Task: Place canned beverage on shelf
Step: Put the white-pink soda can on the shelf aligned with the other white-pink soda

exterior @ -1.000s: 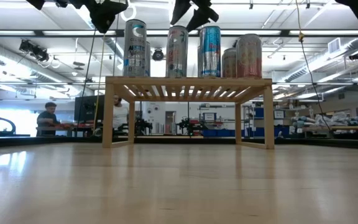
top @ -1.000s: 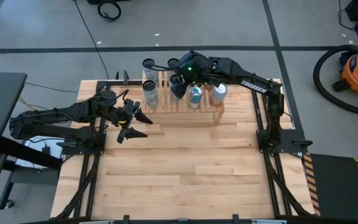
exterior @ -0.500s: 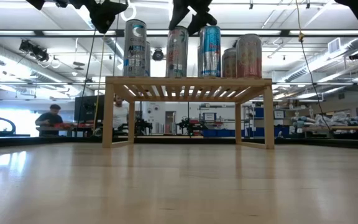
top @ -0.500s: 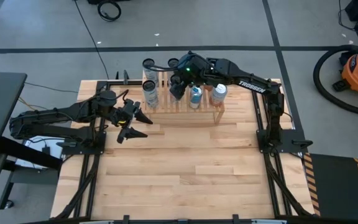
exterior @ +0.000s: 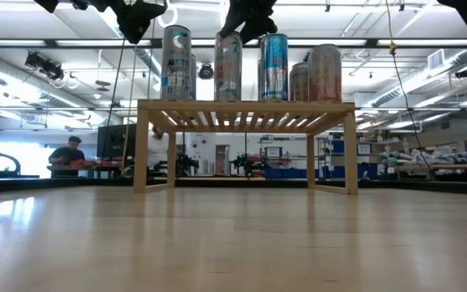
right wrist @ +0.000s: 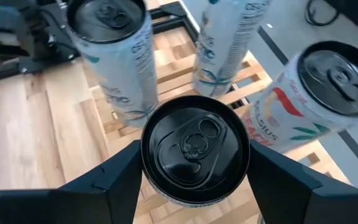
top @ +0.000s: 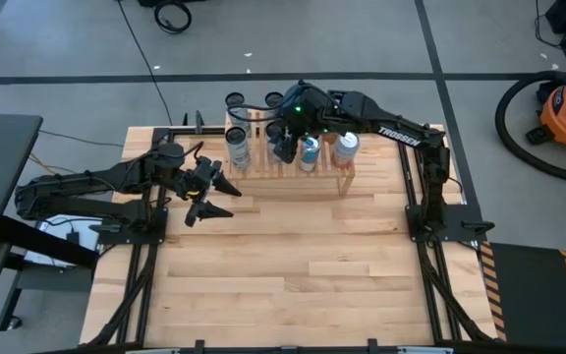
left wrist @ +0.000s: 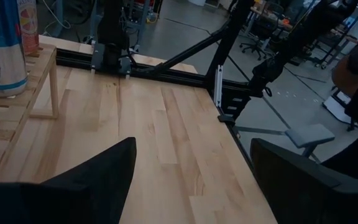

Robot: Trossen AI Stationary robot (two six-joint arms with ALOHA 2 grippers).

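Canned beverage, black-lidded (right wrist: 195, 148): upright on the slatted top of the shelf (exterior: 246, 109), between the fingers (right wrist: 114, 174) of the right claw (top: 285, 145), which is clenched on its upper body from above. In the low view it is the second can from the left in the row (exterior: 229, 68).

Other cans on the shelf: a white can with blue lettering (right wrist: 114, 56), another white can behind (right wrist: 224, 43), and a can with red and green print (right wrist: 303, 93), all standing near the held one.

Left claw (top: 207, 194): released, fingers apart, hovering over the bare tabletop (top: 293, 265) well apart from the shelf.

Person (exterior: 70, 154): in the room beyond the tabletop.
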